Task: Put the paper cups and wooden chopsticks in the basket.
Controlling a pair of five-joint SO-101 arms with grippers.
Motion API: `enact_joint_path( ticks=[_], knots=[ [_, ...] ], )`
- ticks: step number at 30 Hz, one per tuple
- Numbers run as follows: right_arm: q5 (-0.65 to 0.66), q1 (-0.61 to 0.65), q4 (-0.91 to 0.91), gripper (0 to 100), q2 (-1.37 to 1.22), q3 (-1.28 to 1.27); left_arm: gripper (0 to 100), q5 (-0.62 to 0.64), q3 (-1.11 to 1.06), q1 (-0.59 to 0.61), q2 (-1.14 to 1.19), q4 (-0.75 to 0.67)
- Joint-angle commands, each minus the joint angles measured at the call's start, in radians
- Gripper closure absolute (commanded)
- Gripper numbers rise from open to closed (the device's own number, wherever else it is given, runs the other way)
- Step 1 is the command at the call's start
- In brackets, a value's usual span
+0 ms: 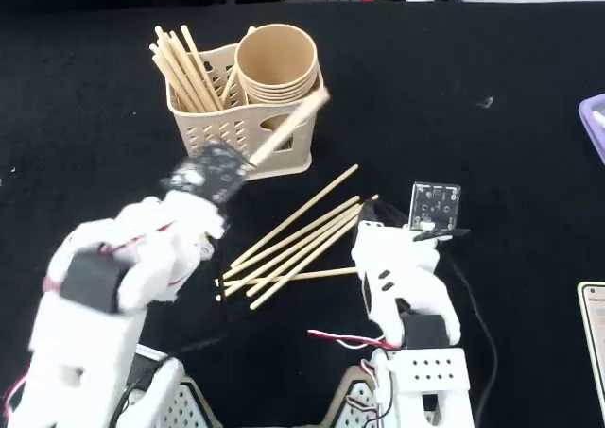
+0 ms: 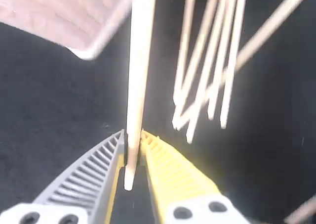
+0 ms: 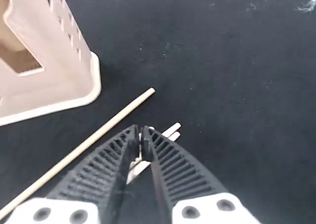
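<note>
The left gripper (image 2: 132,139) is clamped on one chopstick (image 2: 139,70), raised and angled toward the basket (image 1: 232,130) (the delivery step, most likely). Next, the stick must be tipped into a compartment. The basket holds stacked paper cups (image 1: 276,59) beside several upright sticks (image 1: 178,64). Loose chopsticks (image 1: 293,244) lie on the table (image 1: 473,163) by the right gripper (image 3: 139,131), whose jaws are closed on nothing evident.

The beige perforated plastic basket (image 2: 74,21) is blurred and cut by the edge in the left wrist view. A purple thing (image 1: 596,126), cut off in the high view, cannot be identified.
</note>
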State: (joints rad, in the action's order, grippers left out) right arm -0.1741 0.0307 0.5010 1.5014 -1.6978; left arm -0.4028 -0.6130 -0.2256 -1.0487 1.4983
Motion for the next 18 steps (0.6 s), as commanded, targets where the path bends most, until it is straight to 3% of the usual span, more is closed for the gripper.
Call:
enact_joint_path(
  ticks=[1, 8, 14, 18],
  knots=[
    [-0.011, 0.020, -0.032, 98.0, 0.024, 0.001, 97, 0.143, 0.062, 0.012, -0.124, -0.138],
    [-0.011, 0.020, -0.032, 98.0, 0.024, 0.001, 97, 0.321, -0.036, 0.012, -0.157, -0.672],
    [-0.011, 0.020, -0.032, 98.0, 0.024, 0.001, 97, 0.339, -0.225, 0.012, -0.075, -1.211],
    [-0.011, 0.021, -0.035, 98.0, 0.024, 0.001, 97, 0.341, -0.255, 0.012, 0.078, -1.401]
  ],
)
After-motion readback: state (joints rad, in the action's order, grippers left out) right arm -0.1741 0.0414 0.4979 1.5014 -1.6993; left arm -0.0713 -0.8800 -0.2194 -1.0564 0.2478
